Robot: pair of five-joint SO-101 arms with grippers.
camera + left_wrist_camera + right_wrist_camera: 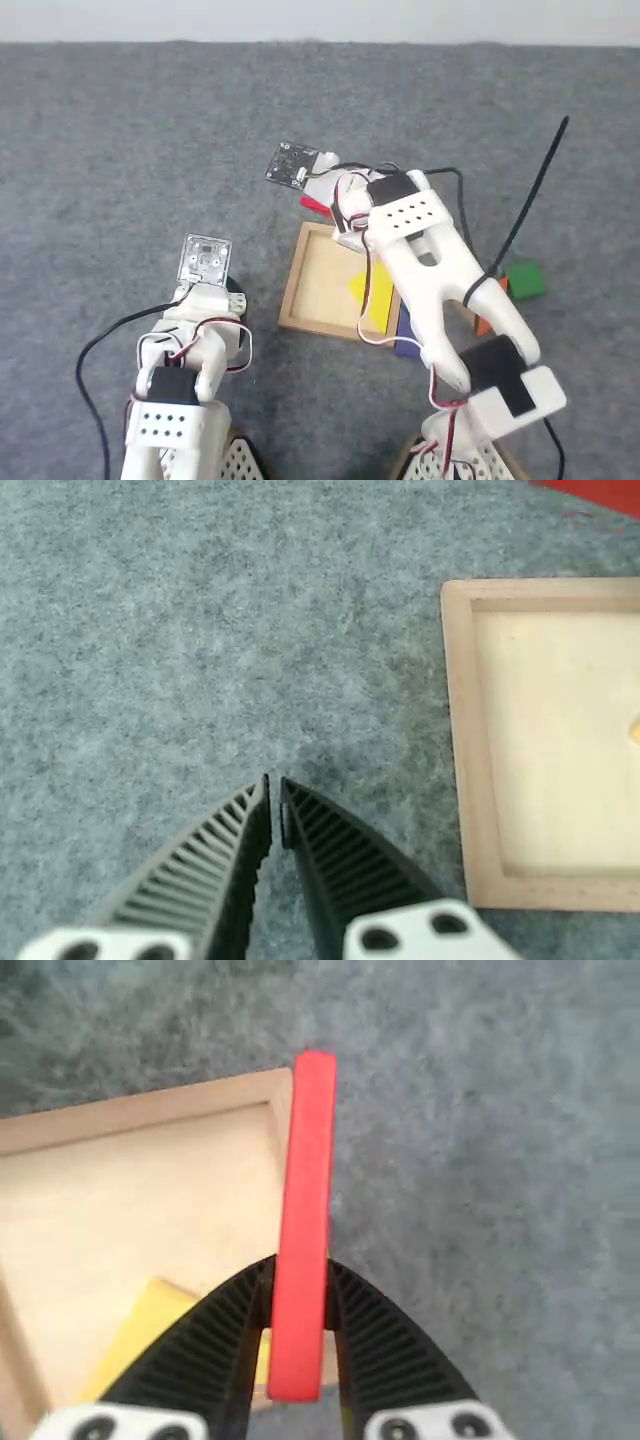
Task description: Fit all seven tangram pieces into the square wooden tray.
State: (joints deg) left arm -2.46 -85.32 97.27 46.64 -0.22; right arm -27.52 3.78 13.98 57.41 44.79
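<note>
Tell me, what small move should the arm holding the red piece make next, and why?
Probably shift the red piece a little inward, over the bare wood of the tray. The right arm's jaws hold it on edge above the tray's rim at a corner, so releasing here would likely drop it across the rim. The yellow piece lies inside.
</note>
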